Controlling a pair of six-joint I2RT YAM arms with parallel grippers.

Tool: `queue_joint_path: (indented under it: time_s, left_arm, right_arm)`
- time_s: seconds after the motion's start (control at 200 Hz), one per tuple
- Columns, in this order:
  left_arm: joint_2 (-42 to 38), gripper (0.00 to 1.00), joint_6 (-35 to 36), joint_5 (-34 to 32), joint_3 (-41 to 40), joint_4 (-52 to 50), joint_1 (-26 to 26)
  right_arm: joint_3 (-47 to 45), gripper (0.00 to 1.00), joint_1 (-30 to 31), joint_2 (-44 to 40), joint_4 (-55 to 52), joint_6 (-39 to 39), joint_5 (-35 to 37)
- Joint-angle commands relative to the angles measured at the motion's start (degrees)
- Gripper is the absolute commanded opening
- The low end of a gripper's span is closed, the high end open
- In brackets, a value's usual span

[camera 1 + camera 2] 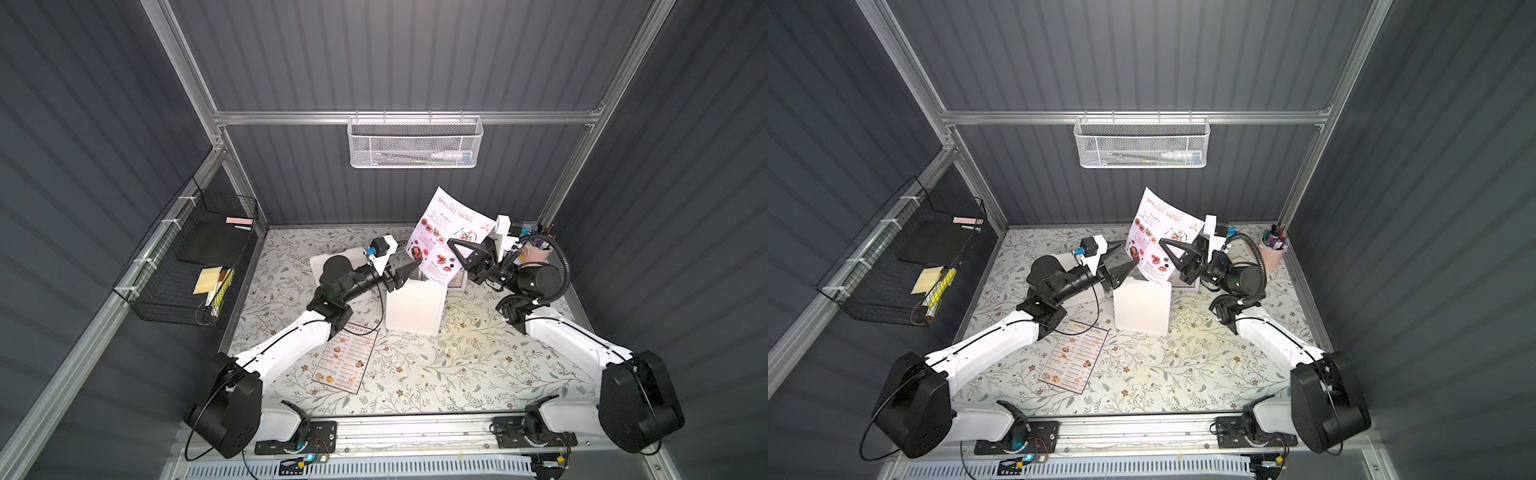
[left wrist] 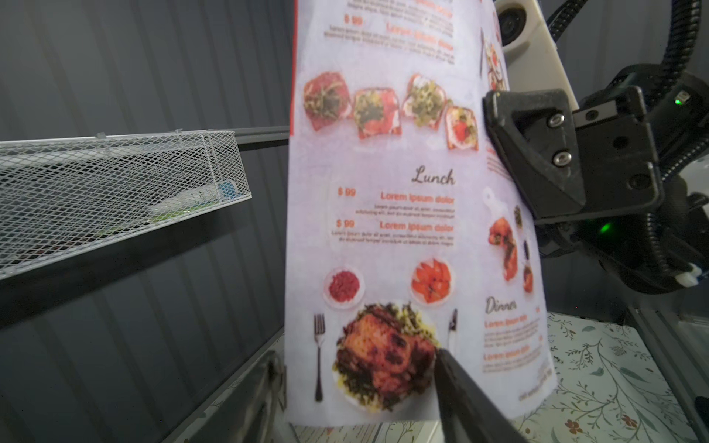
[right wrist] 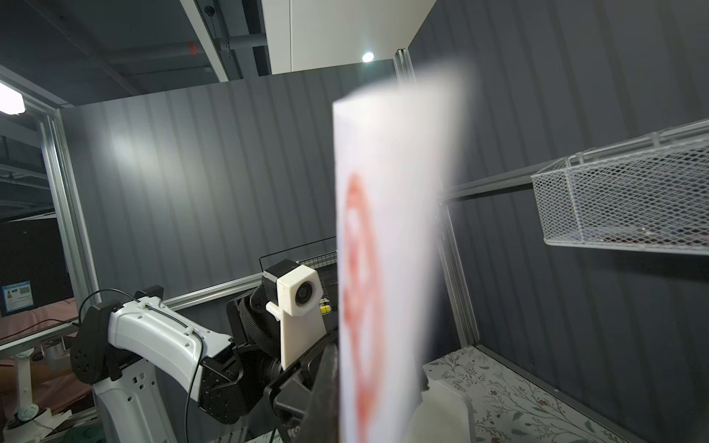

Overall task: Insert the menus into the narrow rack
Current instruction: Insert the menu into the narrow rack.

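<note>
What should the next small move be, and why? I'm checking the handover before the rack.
Probably draw the left gripper back from the lavender menu: its fingers stand open around the sheet's lower edge, while the right gripper, shut on it, holds it upright. That frees the lift toward the white mesh rack.

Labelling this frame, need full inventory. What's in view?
special menu: 1, pale lavender, upright, mid-table
DIM SUM INN menu: 1 readable, white, black-bordered, flat by left arm
flat holders: 2, white, centre and behind left arm
narrow mesh rack: 1, white, back rail
wire basket: 1, black, left wall
pen cup: 1, pink, far right corner
table: 1, floral
left gripper: 1, black, open beside special menu
right gripper: 1, black, shut on special menu
</note>
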Motion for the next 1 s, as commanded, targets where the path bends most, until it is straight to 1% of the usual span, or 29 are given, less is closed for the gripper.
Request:
queue_joint_path:
  time_s: [0.0, 0.045, 0.205, 0.425, 0.51, 0.61, 0.65, 0.865, 0.991]
  left_arm:
    - [-0.6, 0.74, -1.1, 2.0, -0.8, 1.3, 1.0]
    - [-0.6, 0.76, -1.1, 2.5, -1.0, 1.5, 1.2]
    - [-1.3, 0.75, -1.1, 4.7, -1.9, 2.5, 1.5]
    - [-3.7, 0.67, 0.9, 10.5, -3.5, 4.0, 1.5]
    - [-3.9, 0.67, 0.9, 11.2, -3.3, 4.0, 1.5]
    - [-3.8, 0.62, 1.0, 11.2, -3.0, 3.6, 1.5]
    - [-3.7, 0.58, 1.0, 11.0, -3.1, 3.6, 1.5]
    - [-3.1, 0.29, 0.4, 8.7, -3.1, 3.4, 1.5]
    - [-2.7, 0.20, 0.1, 7.4, -3.1, 3.6, 1.5]
  right_arm:
    - [0.2, 0.00, 0.2, 0.2, 3.4, 0.7, -1.4]
    - [0.1, 0.00, 0.3, 0.0, 3.6, 0.5, -1.5]
    - [0.0, 0.00, 0.3, 0.1, 3.9, 0.5, -1.6]
    - [2.4, 0.00, 0.3, 3.4, 4.7, 1.9, -1.8]
    - [3.5, 0.00, 0.4, 4.9, 5.1, 2.8, -2.2]
    - [3.8, 0.00, 0.7, 5.6, 5.1, 2.3, -1.8]
    - [3.9, 0.00, 0.7, 5.9, 5.1, 2.2, -1.6]
    - [3.4, 0.00, 0.6, 6.0, 4.6, 0.6, -0.5]
    - [3.0, 0.00, 0.6, 6.4, 5.1, 0.5, -0.6]
